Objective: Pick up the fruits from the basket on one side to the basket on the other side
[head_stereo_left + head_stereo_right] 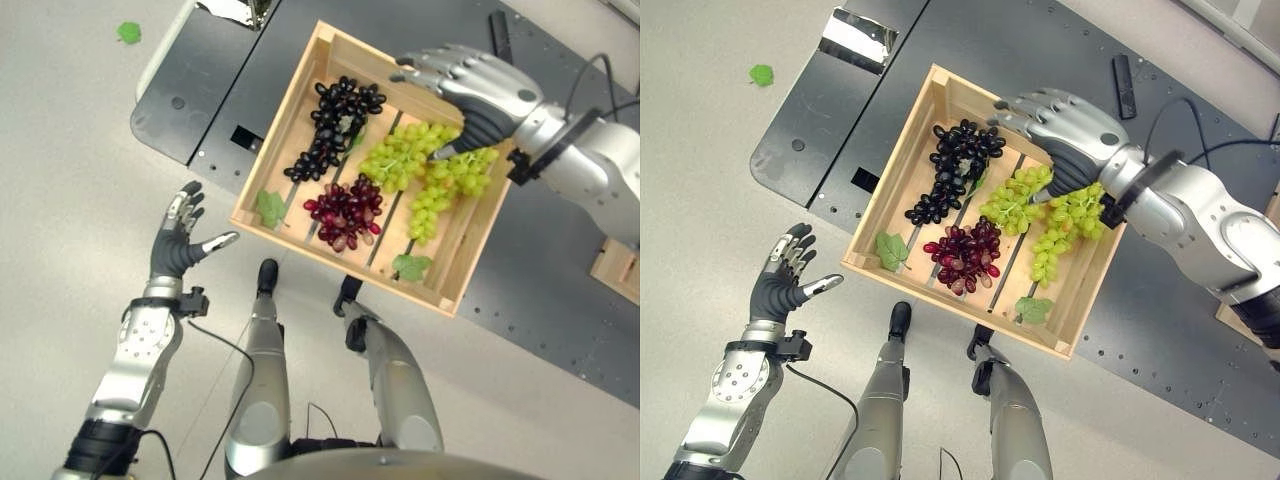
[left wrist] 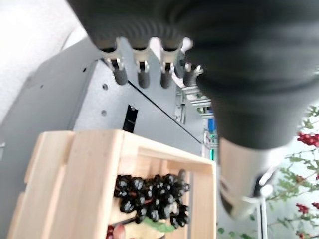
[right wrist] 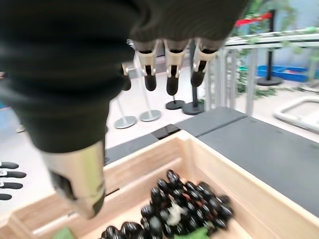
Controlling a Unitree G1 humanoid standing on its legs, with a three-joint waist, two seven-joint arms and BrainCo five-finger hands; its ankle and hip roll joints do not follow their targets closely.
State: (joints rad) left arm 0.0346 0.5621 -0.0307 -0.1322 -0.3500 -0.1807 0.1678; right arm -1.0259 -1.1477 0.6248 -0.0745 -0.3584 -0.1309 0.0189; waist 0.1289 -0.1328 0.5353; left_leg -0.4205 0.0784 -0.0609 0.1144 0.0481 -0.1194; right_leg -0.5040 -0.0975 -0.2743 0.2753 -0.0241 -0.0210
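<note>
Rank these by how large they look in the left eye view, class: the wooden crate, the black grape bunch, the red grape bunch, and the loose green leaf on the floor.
1. wooden crate
2. black grape bunch
3. red grape bunch; its area is close to the black bunch's, so that order is unsure
4. loose green leaf

Pale grey floor (image 1: 60,150), dark perforated platform (image 1: 560,290), metal railing (image 3: 239,64)

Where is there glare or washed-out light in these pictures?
Right eye view: a shiny plate at the far end of the dark platform glares white. Left wrist view: the pale floor beyond the fingers is washed out to near white.
</note>
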